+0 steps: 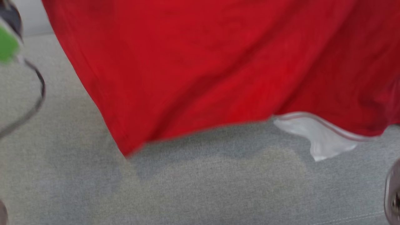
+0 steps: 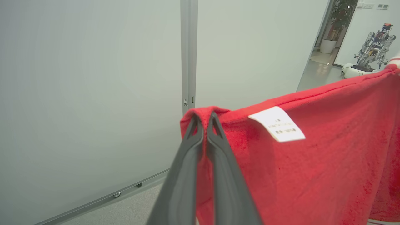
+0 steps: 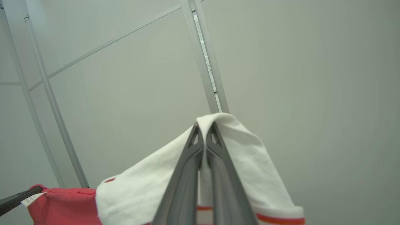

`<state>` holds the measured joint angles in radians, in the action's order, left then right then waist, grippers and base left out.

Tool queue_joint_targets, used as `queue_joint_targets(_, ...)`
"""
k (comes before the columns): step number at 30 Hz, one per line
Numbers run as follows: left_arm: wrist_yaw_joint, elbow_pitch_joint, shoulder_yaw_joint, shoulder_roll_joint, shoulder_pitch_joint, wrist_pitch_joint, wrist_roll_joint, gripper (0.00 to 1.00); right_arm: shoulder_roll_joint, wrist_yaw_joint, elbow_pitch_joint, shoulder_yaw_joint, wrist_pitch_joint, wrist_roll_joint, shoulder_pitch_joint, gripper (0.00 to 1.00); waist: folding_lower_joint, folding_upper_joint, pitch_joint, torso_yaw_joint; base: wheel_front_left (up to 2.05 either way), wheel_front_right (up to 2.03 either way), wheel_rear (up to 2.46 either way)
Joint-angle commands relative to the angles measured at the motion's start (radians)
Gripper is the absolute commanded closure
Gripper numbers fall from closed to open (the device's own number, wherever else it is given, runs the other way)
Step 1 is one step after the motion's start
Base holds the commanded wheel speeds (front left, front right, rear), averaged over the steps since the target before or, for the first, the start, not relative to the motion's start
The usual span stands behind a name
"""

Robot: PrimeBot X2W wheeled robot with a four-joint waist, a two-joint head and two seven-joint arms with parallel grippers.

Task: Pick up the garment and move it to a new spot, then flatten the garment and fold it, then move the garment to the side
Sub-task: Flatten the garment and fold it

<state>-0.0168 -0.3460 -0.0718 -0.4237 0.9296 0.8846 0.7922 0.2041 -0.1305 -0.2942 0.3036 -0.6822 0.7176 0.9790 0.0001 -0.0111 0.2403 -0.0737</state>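
Above grey upholstery, soft limp red shirt held pinched: left gripper on edge near label, right gripper on white trim.

red garment hangs as a curtain across the upper head view, blocking reach straight ahead; its white sleeve droops lower at the right. below the hem the grey fabric surface lies open side to side. a dark cable loops in at the left edge. beyond the cloth, a pale wall panel and metal post stand.
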Motion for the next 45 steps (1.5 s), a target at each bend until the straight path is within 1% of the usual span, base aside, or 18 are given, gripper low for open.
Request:
queue_joint_targets(1, 0.007, 0.057, -0.007, 0.0, 0.097, -0.03, -0.052, 1.0, -0.017, 0.0, 0.036, -0.006, 0.002, -0.037, 0.09, 1.0, -0.0001, 0.0111, 0.237, 0.055, 0.0, 0.0, 0.0)
queue_joint_targets(4, 0.026, 0.236, -0.051, 0.028, 0.289, -0.097, -0.127, 1.0, -0.063, 0.0, 0.17, -0.013, 0.035, -0.13, 0.3, 1.0, -0.0001, 0.0111, 0.349, 0.068, 0.0, 0.0, 0.0)
queue_joint_targets(5, 0.039, 0.293, -0.068, 0.03, 0.345, -0.124, -0.159, 1.0, -0.075, 0.0, 0.216, -0.016, 0.055, -0.166, 0.364, 1.0, -0.0001, 0.0111, 0.379, 0.073, 0.0, 0.0, 0.0)
queue_joint_targets(8, 0.056, 0.455, -0.101, 0.056, 0.507, -0.222, -0.231, 1.0, -0.111, 0.0, 0.366, -0.007, 0.129, -0.248, 0.559, 1.0, -0.0001, 0.0111, 0.46, 0.086, 0.0, 0.0, 0.0)
queue_joint_targets(11, 0.072, 0.605, -0.122, 0.087, 0.63, -0.339, -0.285, 1.0, -0.132, 0.0, 0.523, 0.017, 0.229, -0.337, 0.714, 1.0, -0.0001, 0.0111, 0.514, 0.096, 0.0, 0.0, 0.0)
queue_joint_targets(12, 0.078, 0.644, -0.127, 0.092, 0.672, -0.403, -0.309, 1.0, -0.136, 0.0, 0.57, 0.021, 0.266, -0.369, 0.756, 1.0, -0.0001, 0.0111, 0.526, 0.099, 0.0, 0.0, 0.0)
queue_joint_targets(16, 0.102, 0.81, -0.168, 0.119, 0.763, -0.616, -0.383, 1.0, -0.144, 0.0, 0.739, -0.001, 0.383, -0.443, 0.858, 1.0, -0.0001, 0.0111, 0.557, 0.1, 0.0, 0.0, 0.0)
queue_joint_targets(17, 0.102, 0.81, -0.168, 0.119, 0.763, -0.616, -0.383, 1.0, -0.144, 0.0, 0.739, -0.001, 0.383, -0.443, 0.858, 1.0, -0.0001, 0.0111, 0.557, 0.1, 0.0, 0.0, 0.0)
queue_joint_targets(20, 0.123, 0.91, -0.207, 0.132, 0.796, -0.708, -0.404, 1.0, -0.144, -0.001, 0.832, -0.031, 0.43, -0.448, 0.854, 1.0, -0.0001, 0.0111, 0.581, 0.092, 0.0, 0.0, 0.0)
queue_joint_targets(23, 0.137, 1.008, -0.248, 0.131, 0.774, -0.767, -0.41, 1.0, -0.146, 0.0, 0.892, -0.083, 0.462, -0.417, 0.791, 1.0, -0.0001, 0.0111, 0.598, 0.08, 0.0, 0.0, 0.0)
queue_joint_targets(26, 0.145, 1.093, -0.308, 0.121, 0.707, -0.796, -0.421, 1.0, -0.141, -0.001, 0.917, -0.134, 0.49, -0.358, 0.696, 1.0, -0.0001, 0.0111, 0.59, 0.068, 0.0, 0.0, 0.0)
queue_joint_targets(28, 0.146, 1.132, -0.332, 0.121, 0.668, -0.81, -0.403, 1.0, -0.129, -0.001, 0.909, -0.184, 0.495, -0.307, 0.61, 1.0, -0.0001, 0.0111, 0.57, 0.064, 0.0, 0.0, 0.0)
queue_joint_targets(31, 0.148, 1.162, -0.365, 0.119, 0.603, -0.805, -0.367, 1.0, -0.091, -0.001, 0.85, -0.272, 0.481, -0.225, 0.475, 1.0, -0.0001, 0.0111, 0.539, 0.063, 0.0, 0.0, 0.0)
queue_joint_targets(33, 0.148, 1.15, -0.416, 0.1, 0.541, -0.793, -0.339, 1.0, -0.057, -0.001, 0.793, -0.325, 0.47, -0.167, 0.377, 1.0, -0.0001, 0.0111, 0.513, 0.06, 0.0, 0.0, 0.0)
queue_joint_targets(35, 0.147, 1.138, -0.449, 0.077, 0.457, -0.78, -0.287, 1.0, -0.025, 0.0, 0.741, -0.383, 0.467, -0.112, 0.255, 1.0, -0.0001, 0.0111, 0.452, 0.058, 0.0, 0.0, 0.0)
queue_joint_targets(38, 0.147, 1.086, -0.475, 0.031, 0.342, -0.747, -0.201, 1.0, 0.023, -0.001, 0.657, -0.431, 0.448, -0.041, 0.1, 1.0, -0.0001, 0.0111, 0.368, 0.05, 0.0, 0.0, 0.0)
queue_joint_targets(42, 0.147, 0.972, -0.501, -0.033, 0.136, -0.7, -0.087, 1.0, 0.068, -0.001, 0.578, -0.453, 0.422, 0.013, -0.125, 1.0, -0.0001, 0.0111, 0.264, 0.045, 0.0, 0.0, 0.0)
queue_joint_targets(45, 0.146, 0.881, -0.484, -0.094, -0.011, -0.669, -0.02, 1.0, 0.09, 0.0, 0.523, -0.451, 0.399, 0.037, -0.282, 1.0, -0.0001, 0.0111, 0.197, 0.042, 0.0, 0.0, 0.0)
